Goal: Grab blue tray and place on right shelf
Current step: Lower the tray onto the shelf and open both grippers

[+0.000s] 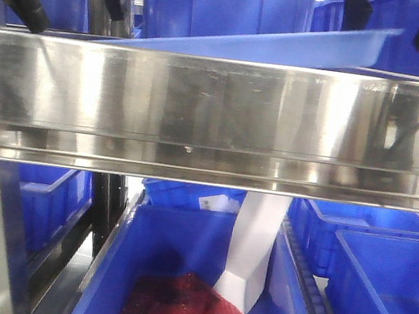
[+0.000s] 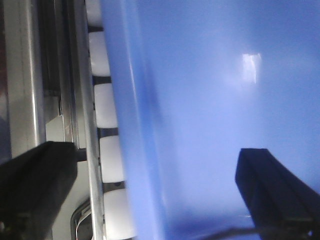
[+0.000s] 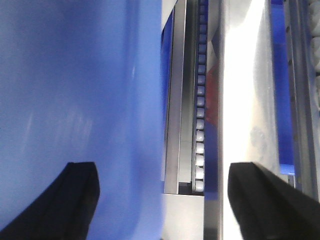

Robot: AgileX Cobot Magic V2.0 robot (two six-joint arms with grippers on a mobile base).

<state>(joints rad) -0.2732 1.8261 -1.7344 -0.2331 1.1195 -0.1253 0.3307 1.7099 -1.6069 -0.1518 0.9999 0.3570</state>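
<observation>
The left claw (image 2: pixel 157 152) is spread wide, one jaw over the floor of the tray (image 2: pixel 215 100) and the other outside its rim, by the white rollers (image 2: pixel 107 105). I cannot tell whether either jaw touches. The right claw (image 3: pixel 160 170) is equally wide, astride the opposite rim. From the front, the tray sits on the shelf (image 1: pixel 217 103), just behind and above its lip. It is tilted, right end higher above the lip than the left, with deep bins (image 1: pixel 215 5) behind. I judge this the setting-down step, nearly done. The next move calls for both claws to lift straight off the rims without snagging, and a check that the tray lies flat behind the lip.
</observation>
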